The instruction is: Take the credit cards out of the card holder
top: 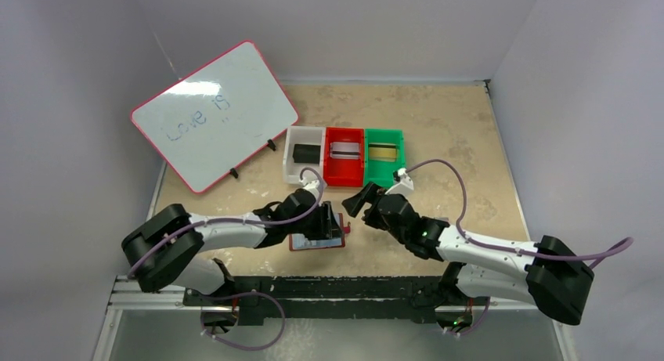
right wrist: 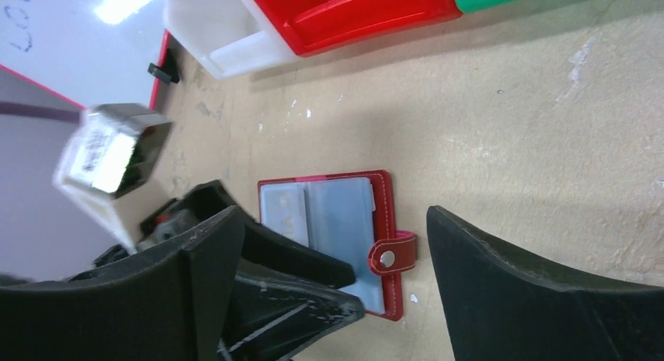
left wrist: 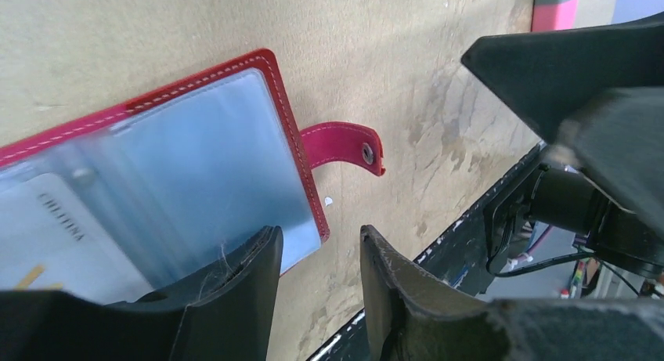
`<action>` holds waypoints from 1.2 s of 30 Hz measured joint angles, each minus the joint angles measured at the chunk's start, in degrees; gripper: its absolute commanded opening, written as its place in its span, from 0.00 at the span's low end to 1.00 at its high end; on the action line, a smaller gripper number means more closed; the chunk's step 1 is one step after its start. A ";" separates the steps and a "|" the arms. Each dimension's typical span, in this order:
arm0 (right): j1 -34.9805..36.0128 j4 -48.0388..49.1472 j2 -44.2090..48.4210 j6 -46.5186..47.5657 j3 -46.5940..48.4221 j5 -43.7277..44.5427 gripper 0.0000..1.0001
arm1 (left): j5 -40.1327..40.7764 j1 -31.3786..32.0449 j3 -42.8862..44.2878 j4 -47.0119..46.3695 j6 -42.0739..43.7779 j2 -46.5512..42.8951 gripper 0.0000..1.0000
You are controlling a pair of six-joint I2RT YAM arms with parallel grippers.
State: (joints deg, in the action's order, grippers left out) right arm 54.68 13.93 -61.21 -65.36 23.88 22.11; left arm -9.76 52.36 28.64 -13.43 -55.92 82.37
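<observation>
The dark red card holder [top: 317, 242] lies open on the table, pale blue sleeves up, its snap tab [left wrist: 344, 146] sticking out to the side. A pale printed card [left wrist: 55, 236] shows inside one sleeve. My left gripper [left wrist: 319, 236] is open: one finger [left wrist: 235, 275] sits over the sleeve's corner, the other over bare table. My right gripper [right wrist: 335, 214] hangs wide open above the holder [right wrist: 329, 228] with nothing in it. A black card [top: 304, 152], a silver card [top: 344, 150] and a gold card [top: 383, 152] lie in the bins behind.
A white bin [top: 291, 169], a red bin [top: 344, 175] and a green bin [top: 384, 175] stand in a row behind the holder. A tilted whiteboard [top: 213, 114] stands at the back left. A pink block [left wrist: 554, 7] lies near the holder. The table's near edge is close.
</observation>
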 measured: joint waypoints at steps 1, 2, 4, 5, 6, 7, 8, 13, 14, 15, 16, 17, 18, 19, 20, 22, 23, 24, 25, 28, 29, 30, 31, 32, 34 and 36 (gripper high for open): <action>0.00 -0.20 -0.20 0.04 0.07 0.28 0.92 | 1.07 0.20 0.09 1.20 0.07 -1.14 0.42; 0.00 -0.46 -0.39 0.26 0.26 0.59 0.93 | 2.29 0.26 0.11 2.40 0.17 -2.54 0.42; 0.00 -0.81 -1.03 1.51 1.07 1.01 0.98 | 6.38 0.28 0.20 5.84 0.22 -7.02 0.42; 0.00 -0.81 -1.22 2.16 1.57 1.01 1.00 | 8.96 0.26 0.26 7.67 0.20 -9.68 0.42; 0.00 -0.79 -1.31 2.49 1.97 0.96 0.99 | 11.76 0.26 0.35 9.64 0.17 -12.39 0.43; 0.00 -0.81 -1.38 2.82 2.43 0.85 0.98 | 14.16 0.26 0.44 11.26 0.13 -14.51 0.44; 0.00 -0.72 -1.40 3.02 2.75 0.68 0.96 | 17.27 0.26 0.50 13.51 -0.04 -17.07 0.44; 0.00 1.70 -2.23 4.76 2.91 -2.40 0.88 | 31.56 0.26 0.50 25.62 -3.08 -25.90 0.40; 0.00 2.86 -2.78 5.20 2.91 -3.45 0.86 | 33.68 0.26 0.50 28.13 -3.91 -26.67 0.39; 0.00 3.69 -3.30 5.60 2.93 -4.00 0.83 | 35.54 0.26 0.50 30.42 -4.72 -27.23 0.39; 0.00 4.72 -4.13 6.12 3.04 -5.07 0.79 | 36.92 0.26 0.50 32.52 -5.51 -27.63 0.38; 0.00 5.64 -5.20 6.60 3.34 -5.86 0.76 | 38.07 0.26 0.48 34.29 -6.25 -27.91 0.38; 0.00 6.45 -6.45 7.17 3.82 -7.06 0.73 | 39.04 0.26 0.46 35.82 -6.95 -28.13 0.37; 0.00 7.30 -7.96 7.72 4.50 -8.41 0.70 | 39.78 0.26 0.26 36.94 -7.61 -28.35 0.36; 0.00 7.96 -9.05 8.02 4.98 -9.07 0.67 | 40.28 0.26 0.04 37.66 -8.04 -28.55 0.35; 0.00 10.34 -12.46 8.37 6.29 -11.96 0.59 | 40.74 0.26 -0.57 39.04 -8.59 -28.96 0.33; 0.00 11.63 -14.12 8.39 6.71 -13.29 0.56 | 40.76 0.26 -0.92 39.32 -8.66 -29.14 0.33; 0.00 12.66 -15.43 8.44 6.93 -14.34 0.53 | 40.68 0.26 -1.20 39.36 -8.63 -29.29 0.32; 0.00 13.81 -17.14 8.33 7.13 -15.63 0.51 | 40.46 0.26 -1.42 39.39 -8.59 -29.44 0.32; 0.00 15.85 -21.88 7.89 7.61 -19.12 0.45 | 39.04 0.26 -1.62 38.58 -8.11 -29.53 0.34; 0.00 16.24 -23.45 7.78 7.80 -20.35 0.44 | 38.07 0.26 -1.66 37.90 -7.80 -29.51 0.35; 0.00 16.55 -24.92 7.72 8.15 -21.40 0.43 | 37.48 0.26 -1.66 37.44 -7.50 -29.44 0.36; 0.00 16.76 -26.23 7.65 8.46 -22.29 0.43 | 36.61 0.26 -1.66 36.79 -7.34 -29.33 0.36; 0.00 16.85 -27.15 7.56 8.74 -23.26 0.43 | 35.85 0.26 -1.66 36.17 -7.26 -29.16 0.37; 0.00 17.29 -28.76 7.50 9.18 -24.76 0.43 | 34.62 0.26 -1.75 35.04 -6.97 -28.76 0.37; 0.00 17.84 -29.57 7.32 9.22 -26.12 0.42 | 33.81 0.26 -2.12 34.16 -6.95 -28.72 0.37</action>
State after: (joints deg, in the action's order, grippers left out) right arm 54.68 31.77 -90.78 -58.04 33.10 -4.01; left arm 24.05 52.62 26.52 20.73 -62.87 53.65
